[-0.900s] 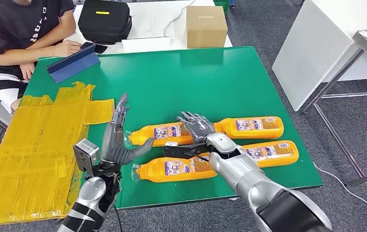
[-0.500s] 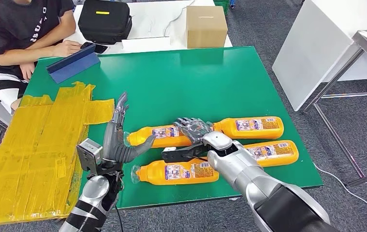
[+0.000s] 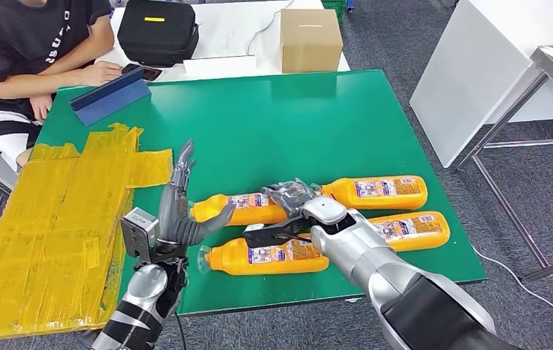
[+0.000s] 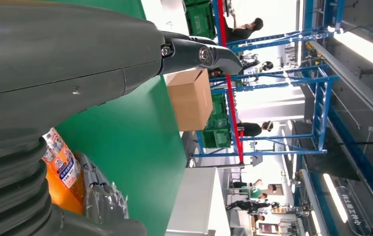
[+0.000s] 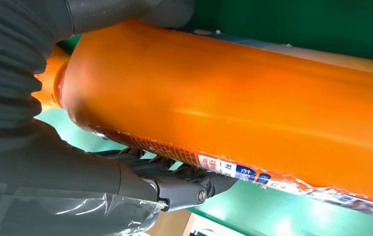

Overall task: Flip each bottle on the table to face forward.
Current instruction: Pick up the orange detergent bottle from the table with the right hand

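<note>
- head view: four orange bottles lie flat on the green table [image 3: 295, 109]. our right hand [image 3: 291, 195] grips the far-left bottle [image 3: 240, 209]; our left hand [image 3: 180, 211] stands spread at its cap end, holding nothing.
- left wrist view: our left hand's fingers [image 4: 199, 51] stretch out past a cardboard box [image 4: 190, 98].
- right wrist view: our fingers [image 5: 174, 184] wrap the orange bottle [image 5: 233, 113].

Head view: evenly and brightly lit from above; soft, short shadows are cast on the desk [image 3: 317, 117].
Left wrist view: ceiling light strips [image 4: 366, 46] are blown out; the near hand [image 4: 66, 64] is dark.
Right wrist view: the orange bottle [image 5: 253, 103] is blurred, with soft glare.
</note>
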`<state>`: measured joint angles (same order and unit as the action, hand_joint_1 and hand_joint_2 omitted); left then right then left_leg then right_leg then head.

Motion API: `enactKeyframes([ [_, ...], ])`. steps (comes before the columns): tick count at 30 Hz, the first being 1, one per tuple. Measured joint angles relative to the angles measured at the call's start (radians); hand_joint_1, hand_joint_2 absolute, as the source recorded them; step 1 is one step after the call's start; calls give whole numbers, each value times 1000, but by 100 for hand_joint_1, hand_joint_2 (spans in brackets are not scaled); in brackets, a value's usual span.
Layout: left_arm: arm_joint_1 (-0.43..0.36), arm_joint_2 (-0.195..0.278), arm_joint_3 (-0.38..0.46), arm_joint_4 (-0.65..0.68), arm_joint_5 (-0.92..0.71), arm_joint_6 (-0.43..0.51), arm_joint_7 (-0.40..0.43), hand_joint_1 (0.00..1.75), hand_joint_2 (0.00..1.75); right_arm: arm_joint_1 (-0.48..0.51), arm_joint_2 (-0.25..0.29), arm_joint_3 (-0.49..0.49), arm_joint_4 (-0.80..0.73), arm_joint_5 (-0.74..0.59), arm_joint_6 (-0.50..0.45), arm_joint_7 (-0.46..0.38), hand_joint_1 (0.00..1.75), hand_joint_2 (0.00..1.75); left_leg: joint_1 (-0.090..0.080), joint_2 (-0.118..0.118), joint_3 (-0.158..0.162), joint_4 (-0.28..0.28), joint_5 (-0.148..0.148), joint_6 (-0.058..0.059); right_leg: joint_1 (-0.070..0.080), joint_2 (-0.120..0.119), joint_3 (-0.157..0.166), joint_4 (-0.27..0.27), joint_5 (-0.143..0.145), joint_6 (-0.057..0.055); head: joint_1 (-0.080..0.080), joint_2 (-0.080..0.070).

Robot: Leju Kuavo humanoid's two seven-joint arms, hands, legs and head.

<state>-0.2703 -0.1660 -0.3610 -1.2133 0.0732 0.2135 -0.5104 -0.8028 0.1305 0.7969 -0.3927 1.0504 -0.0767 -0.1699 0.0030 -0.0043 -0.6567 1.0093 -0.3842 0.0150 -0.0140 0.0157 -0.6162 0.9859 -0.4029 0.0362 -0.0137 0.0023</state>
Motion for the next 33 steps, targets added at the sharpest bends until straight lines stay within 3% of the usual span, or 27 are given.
enactKeyframes([
  [6, 0, 0, 0, 8, 0, 0, 0, 0, 175, 0, 0, 7, 5, 3, -18, 14, 170, 175, 0, 0, 0, 0, 0, 0, 0, 0, 0, 0, 0, 0, 0, 0],
  [18, 1, 0, 0, 15, 0, 0, 0, 0, 175, 5, 0, 7, 15, 5, -65, 45, 175, 175, 0, 0, 0, 0, 0, 0, 0, 0, 0, 0, 0, 0, 0, 0],
  [22, 3, 0, 0, 15, 0, 7, 1, 0, 175, 20, -2, 5, 16, -6, -148, 70, 175, 175, 0, 0, 0, 0, 0, 0, 0, 0, 0, 0, 0, 0, 0, 0],
  [27, 18, 1, 1, 14, 3, 16, 6, 0, 175, 56, -5, -41, 15, -67, -356, 77, 175, 175, 0, 0, 0, 0, 0, 0, 0, 0, 0, 0, 0, 0, 0, 0],
  [33, 30, 2, 2, 14, 4, 16, 7, 0, 175, 76, -8, -77, 15, -76, -381, 74, 175, 175, 0, 0, 0, 0, 0, 0, 0, 0, 0, 0, 0, 0, 0, 0],
])
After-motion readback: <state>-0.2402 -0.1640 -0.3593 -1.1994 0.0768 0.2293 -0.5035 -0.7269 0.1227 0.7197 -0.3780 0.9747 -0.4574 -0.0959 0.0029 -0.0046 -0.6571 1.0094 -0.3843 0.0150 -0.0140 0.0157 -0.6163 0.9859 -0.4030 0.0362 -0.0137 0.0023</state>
